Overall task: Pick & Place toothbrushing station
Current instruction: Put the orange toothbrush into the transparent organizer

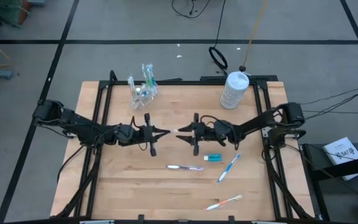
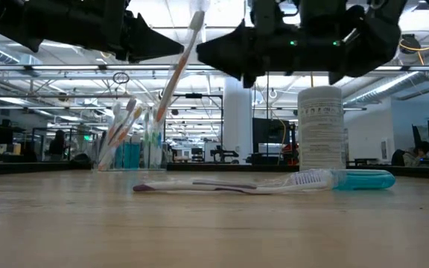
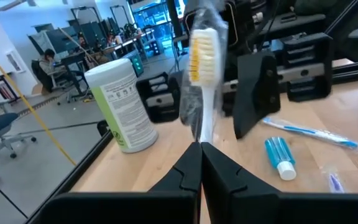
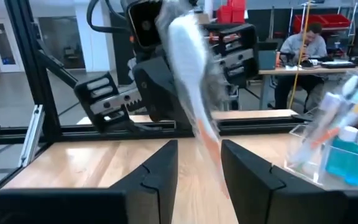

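Now: toothbrush [image 3: 201,74] steeply tilted, head up, handle clamped between left gripper [image 3: 201,163] fingers; right gripper [image 4: 199,163] opposite, fingers apart flanking same brush.

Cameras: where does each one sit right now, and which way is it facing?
High view: above the table, looking straight down; both arms show, left gripper and right gripper tip to tip.
Low view: at tabletop height, looking across a lying toothbrush to the room; both arms overhead.
Left wrist view: faces the bottle; own shut fingers hold a raised toothbrush.
Right wrist view: faces the cup; own open fingers flank that toothbrush.
Shared: both wrist views see the raised toothbrush.
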Controlling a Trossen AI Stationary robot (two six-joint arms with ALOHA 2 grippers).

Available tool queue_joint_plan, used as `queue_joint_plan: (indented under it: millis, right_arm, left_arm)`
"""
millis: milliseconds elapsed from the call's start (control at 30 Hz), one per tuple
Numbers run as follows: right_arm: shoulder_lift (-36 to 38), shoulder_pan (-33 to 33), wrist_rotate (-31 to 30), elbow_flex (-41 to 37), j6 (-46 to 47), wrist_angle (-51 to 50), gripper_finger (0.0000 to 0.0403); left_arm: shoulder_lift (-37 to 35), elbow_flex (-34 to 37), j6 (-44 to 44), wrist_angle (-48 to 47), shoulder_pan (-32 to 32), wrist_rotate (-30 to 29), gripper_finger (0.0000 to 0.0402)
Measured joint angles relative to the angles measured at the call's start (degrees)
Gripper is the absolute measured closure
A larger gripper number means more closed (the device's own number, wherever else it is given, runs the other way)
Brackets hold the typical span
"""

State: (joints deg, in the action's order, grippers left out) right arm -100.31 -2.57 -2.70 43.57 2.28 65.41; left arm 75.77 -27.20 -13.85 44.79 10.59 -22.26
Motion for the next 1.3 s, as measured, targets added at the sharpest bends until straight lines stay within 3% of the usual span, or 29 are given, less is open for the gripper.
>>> queue_joint_plan:
  millis: [200,667,1067,1167,1300]
  right_arm:
    - [-3.73,0.36,-0.19,5.05,-1.12,-0.33,0.0289]
    - [-3.26,1.84,-0.22,5.66,-1.48,-0.22,0.0291]
    - [-3.26,1.7,-0.02,5.66,-1.46,-1.22,0.0388]
    - [-3.26,1.7,-0.18,5.66,-1.44,-1.43,0.039]
    - [-3.28,1.73,-0.22,5.66,-0.54,-2.49,0.038]
  left_arm:
    - [0.0,0.0,-0.24,-0.29,0.02,-0.03,0.0398]
    - [0.0,0.0,-0.45,-0.95,-0.02,0.76,0.0397]
    - [0.0,0.0,7.53,-1.19,-0.04,0.44,0.0398]
    - [0.02,0.0,8.06,-1.51,-0.02,-0.39,0.0391]
    - [0.02,0.0,8.76,-2.94,-0.02,-0.69,0.0353]
